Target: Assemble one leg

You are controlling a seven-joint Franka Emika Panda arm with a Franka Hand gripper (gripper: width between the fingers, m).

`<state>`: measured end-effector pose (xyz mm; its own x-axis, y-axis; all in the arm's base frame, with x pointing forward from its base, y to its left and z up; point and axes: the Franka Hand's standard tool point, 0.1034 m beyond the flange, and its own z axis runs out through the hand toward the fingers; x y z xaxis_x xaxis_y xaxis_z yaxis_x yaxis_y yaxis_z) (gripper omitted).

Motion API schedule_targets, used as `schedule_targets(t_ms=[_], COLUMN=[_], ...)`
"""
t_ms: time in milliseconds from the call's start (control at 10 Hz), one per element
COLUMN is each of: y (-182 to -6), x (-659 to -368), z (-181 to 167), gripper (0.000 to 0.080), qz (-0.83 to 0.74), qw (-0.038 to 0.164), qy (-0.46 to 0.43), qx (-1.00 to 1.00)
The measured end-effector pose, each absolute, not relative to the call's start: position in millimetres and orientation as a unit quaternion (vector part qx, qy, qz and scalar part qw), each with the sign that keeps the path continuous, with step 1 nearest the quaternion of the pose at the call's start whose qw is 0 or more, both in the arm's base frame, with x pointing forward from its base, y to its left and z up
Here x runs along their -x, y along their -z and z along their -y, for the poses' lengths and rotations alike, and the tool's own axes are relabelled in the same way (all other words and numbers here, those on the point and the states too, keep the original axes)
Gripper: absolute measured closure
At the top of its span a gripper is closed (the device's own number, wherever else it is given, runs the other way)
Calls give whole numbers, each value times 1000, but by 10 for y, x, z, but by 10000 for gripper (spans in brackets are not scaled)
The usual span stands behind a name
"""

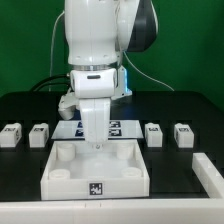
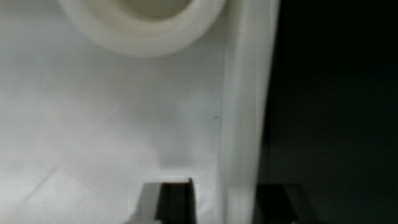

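The large white square panel [image 1: 60, 178] lies at the table's front. My gripper [image 1: 95, 138] is lowered onto its far rim. In the wrist view the gripper [image 2: 228, 202] straddles the panel's upright rim wall [image 2: 246, 100], one dark finger [image 2: 173, 203] inside and the other outside. A narrow gap shows between the inner finger and the wall, so the jaws look open. A round corner socket [image 2: 143, 25] lies further along the panel. Four small white legs stand in a row: two at the exterior view's left [image 1: 10, 135] [image 1: 38, 133] and two at its right [image 1: 153, 133] [image 1: 182, 133], all untouched.
The marker board [image 1: 118, 127] lies flat behind the panel, partly hidden by the arm. Another white part [image 1: 206, 176] sits at the front on the exterior view's right. Cables hang behind the arm.
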<state>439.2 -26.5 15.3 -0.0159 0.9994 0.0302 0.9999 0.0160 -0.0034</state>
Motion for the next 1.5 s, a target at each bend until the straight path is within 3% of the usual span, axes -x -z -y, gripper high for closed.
schedule_targets(t_ms=[800,1300,1500], y=[-154,-157,-159], x=[-4394,-4791,-4881], z=[265,-397,-491], gripper=[744,742,742], qz=[712,687,691], qw=[12,7,4], qy=[10,43,53], qx=[702,725,721])
